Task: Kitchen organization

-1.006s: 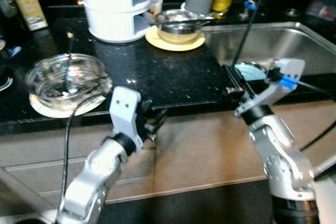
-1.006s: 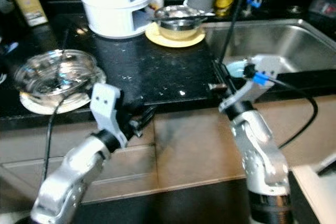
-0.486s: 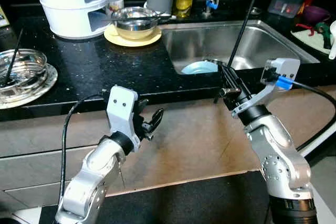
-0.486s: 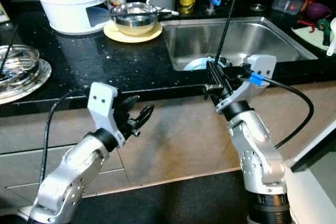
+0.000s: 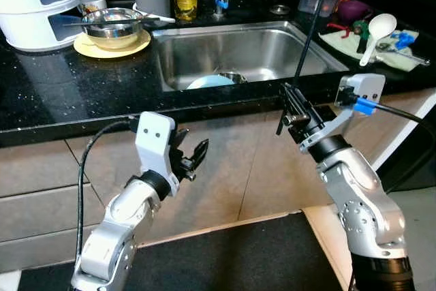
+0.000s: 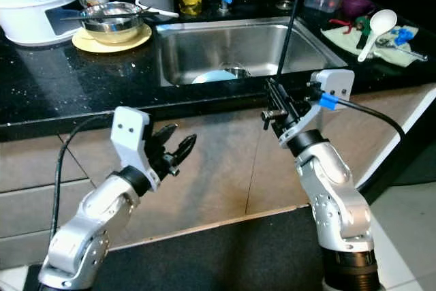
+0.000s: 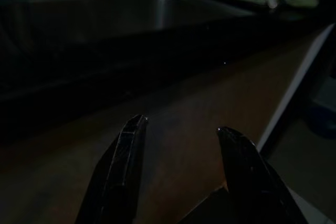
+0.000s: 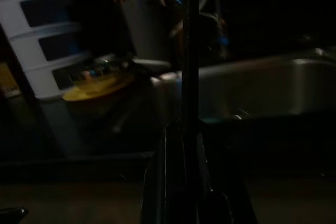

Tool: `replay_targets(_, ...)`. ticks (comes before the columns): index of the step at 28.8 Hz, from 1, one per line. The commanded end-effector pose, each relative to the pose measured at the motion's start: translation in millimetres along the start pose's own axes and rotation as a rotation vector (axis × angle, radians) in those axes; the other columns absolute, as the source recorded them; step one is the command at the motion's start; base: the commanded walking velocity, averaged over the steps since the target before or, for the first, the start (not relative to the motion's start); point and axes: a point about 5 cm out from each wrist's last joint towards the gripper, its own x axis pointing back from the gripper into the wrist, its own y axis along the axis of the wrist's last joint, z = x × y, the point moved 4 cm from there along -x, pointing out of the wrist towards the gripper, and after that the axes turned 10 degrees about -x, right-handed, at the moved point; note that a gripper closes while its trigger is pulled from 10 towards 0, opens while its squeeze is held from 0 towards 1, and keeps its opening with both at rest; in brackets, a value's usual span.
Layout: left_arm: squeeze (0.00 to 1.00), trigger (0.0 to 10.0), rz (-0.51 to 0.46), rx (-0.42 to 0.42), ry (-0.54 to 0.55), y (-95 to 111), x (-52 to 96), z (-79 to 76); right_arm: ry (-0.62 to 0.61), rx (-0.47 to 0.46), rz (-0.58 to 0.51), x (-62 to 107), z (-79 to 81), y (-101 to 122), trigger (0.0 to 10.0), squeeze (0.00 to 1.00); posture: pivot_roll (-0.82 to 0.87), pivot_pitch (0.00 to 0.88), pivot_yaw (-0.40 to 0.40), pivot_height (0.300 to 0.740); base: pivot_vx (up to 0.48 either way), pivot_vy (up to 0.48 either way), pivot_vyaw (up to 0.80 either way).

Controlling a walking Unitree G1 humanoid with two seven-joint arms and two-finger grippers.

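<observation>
Black countertop [image 5: 61, 93] across the upper left of the frame, steel sink [image 5: 231, 52] sunk into it at upper centre, a light blue plate [image 5: 211, 81] lying on its floor. White tiered rack [image 5: 30, 8] at far upper left, metal bowl [image 5: 112, 24] on a yellow plate [image 5: 102, 47] just beside it. Lower left: left gripper [image 5: 197, 155] held before the cabinet front, fingers spread wide, holding nothing. Centre right: right gripper [image 5: 294, 105] clamped narrow on a thin black stick [image 5: 308, 28] standing nearly upright. White spoon [image 5: 376, 28] at upper right.
</observation>
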Motion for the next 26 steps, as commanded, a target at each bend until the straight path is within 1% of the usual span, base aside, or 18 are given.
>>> replay_targets(1,0.0,10.0,0.018,0.067,0.004,-2,-0.9,-0.9,0.007,0.016,-0.01,0.7,1.9,4,10.0,0.0,-0.11,0.161,-0.04,0.74,0.0,0.0,0.0)
replay_targets(2,0.0,10.0,0.013,0.086,0.004,0,-1.4,-0.4,0.008,0.016,-0.01,0.6,2.2,5,10.0,0.0,-0.11,0.161,-0.04,0.74,0.0,0.48,0.0)
replay_targets(6,0.0,10.0,0.004,0.078,0.002,2,-1.9,0.8,0.01,0.016,-0.011,0.3,2.6,5,10.0,0.0,-0.11,0.161,-0.04,0.74,0.0,0.48,0.0)
replay_targets(12,0.0,10.0,0.003,0.09,0.014,3,-1.7,4.0,0.014,0.015,-0.009,-0.2,3.6,4,10.0,0.0,-0.11,0.162,-0.042,0.74,0.0,0.48,0.0)
replay_targets(15,0.0,10.0,0.002,0.083,0.023,4,-1.9,6.9,0.014,0.014,-0.009,-0.7,3.7,4,10.0,0.0,-0.11,0.163,-0.042,0.74,0.0,0.0,0.0)
replay_targets(16,0.0,10.0,0.001,0.059,0.027,7,-3.6,8.9,0.013,0.014,-0.009,-0.7,3.7,4,10.0,0.0,-0.1,0.164,-0.04,0.74,0.0,0.0,0.0)
replay_targets(18,0.0,10.0,-0.004,0.049,0.03,10,-5.0,9.8,0.011,0.015,-0.009,-0.6,3.5,4,10.0,0.0,-0.1,0.164,-0.04,0.74,0.0,0.0,0.0)
replay_targets(26,0.0,10.0,-0.017,0.026,0.041,18,-10.8,13.1,0.0,0.021,-0.019,-0.7,1.2,6,10.0,0.0,-0.1,0.164,-0.036,0.74,0.0,0.0,0.0)
